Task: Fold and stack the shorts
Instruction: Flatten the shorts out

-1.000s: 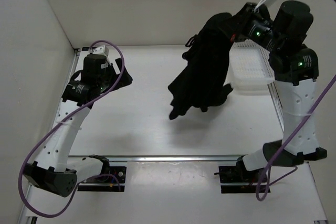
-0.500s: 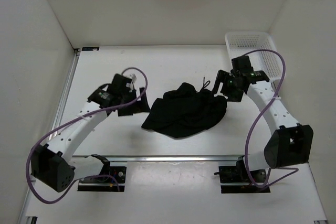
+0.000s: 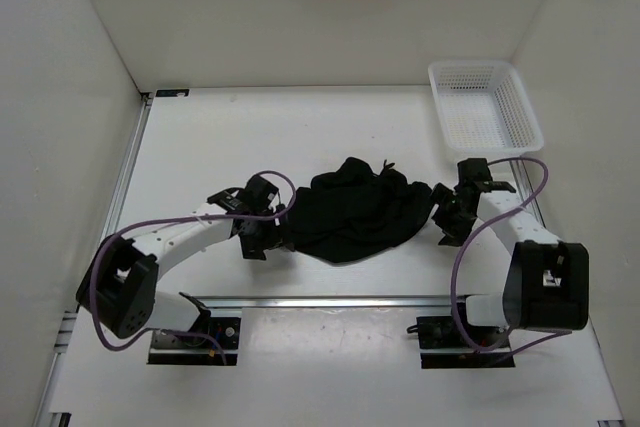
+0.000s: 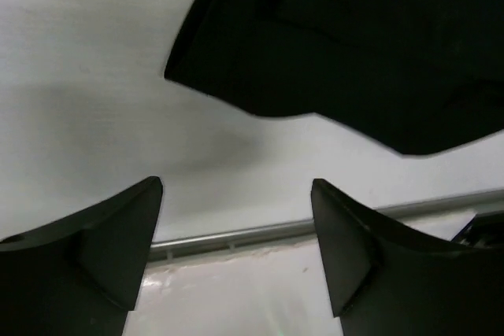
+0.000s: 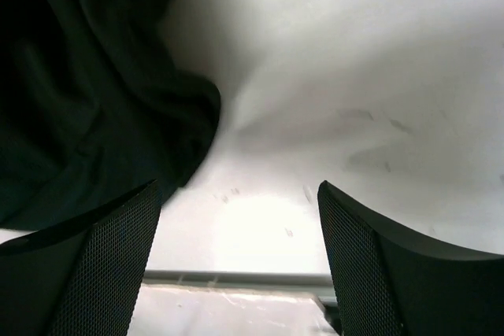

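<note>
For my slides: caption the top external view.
Crumpled shorts between open left end effector and right end effector; white basket behind.

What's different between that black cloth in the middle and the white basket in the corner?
Colour: the shorts are black, the basket is white. Shape: the shorts lie in a soft, crumpled heap, while the basket is a stiff-looking mesh box with upright walls. Place: the shorts lie near the middle of the table, while the basket sits at its far right corner. Both rest on the table, and neither is held.
</note>
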`<state>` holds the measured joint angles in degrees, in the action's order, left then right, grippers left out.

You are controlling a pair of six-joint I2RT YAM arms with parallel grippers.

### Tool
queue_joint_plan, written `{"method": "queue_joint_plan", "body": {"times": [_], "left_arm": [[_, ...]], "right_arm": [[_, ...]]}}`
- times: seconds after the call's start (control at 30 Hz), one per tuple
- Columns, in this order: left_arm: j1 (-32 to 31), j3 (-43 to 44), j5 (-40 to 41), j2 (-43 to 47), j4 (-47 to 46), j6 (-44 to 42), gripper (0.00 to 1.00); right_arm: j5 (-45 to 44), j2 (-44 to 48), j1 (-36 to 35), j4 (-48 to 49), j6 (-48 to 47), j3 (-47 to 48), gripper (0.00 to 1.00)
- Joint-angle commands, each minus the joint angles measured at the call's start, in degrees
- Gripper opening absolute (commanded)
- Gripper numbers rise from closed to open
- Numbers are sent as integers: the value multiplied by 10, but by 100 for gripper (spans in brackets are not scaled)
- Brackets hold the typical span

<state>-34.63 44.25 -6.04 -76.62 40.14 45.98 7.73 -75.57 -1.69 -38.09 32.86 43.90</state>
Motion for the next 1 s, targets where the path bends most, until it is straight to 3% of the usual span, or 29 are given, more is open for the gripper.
{"method": "queue_joint_plan", "body": {"times": [0.0,0.07,0.1,0.17,0.2,0.3,0.4,0.43,0.47,0.53,0.67,0.7,0.8,0.83,0.9,0.97], "left_arm": [[-2,36,31,-45,-44,15,82],[-7,55,39,-76,-50,10,74],[-7,60,39,-103,-50,10,63],[-7,76,54,-134,-50,10,49],[-7,81,61,-143,-50,4,32],[-7,97,67,-172,-50,-1,12],[-1,122,67,-191,-50,-13,10],[7,127,74,-191,-50,-13,10],[17,137,74,-191,-50,-19,10],[39,148,74,-184,-44,-26,10],[106,205,85,-160,-21,-61,10],[124,254,85,-160,-6,-82,10],[197,419,85,-179,47,-122,10],[226,466,85,-194,87,-128,10],[250,594,85,-200,121,-139,10],[269,664,79,-200,158,-144,10]], "right_arm": [[58,-45,4,93,3,10,84],[70,-66,4,115,3,17,84],[70,-83,4,115,3,27,82],[75,-100,4,132,3,36,81],[75,-106,4,132,-2,44,81],[75,-139,4,144,-8,68,75],[83,-167,-1,150,-13,93,54],[83,-167,-2,150,-13,99,42],[83,-173,-8,144,-13,106,18],[76,-173,-14,122,-18,136,2],[62,-168,-38,100,-18,216,0],[62,-168,-38,94,-18,243,0],[95,-218,-60,60,4,412,0],[103,-249,-72,30,4,524,0],[103,-278,-83,7,4,629,0],[154,-278,-90,6,20,734,0]]}}
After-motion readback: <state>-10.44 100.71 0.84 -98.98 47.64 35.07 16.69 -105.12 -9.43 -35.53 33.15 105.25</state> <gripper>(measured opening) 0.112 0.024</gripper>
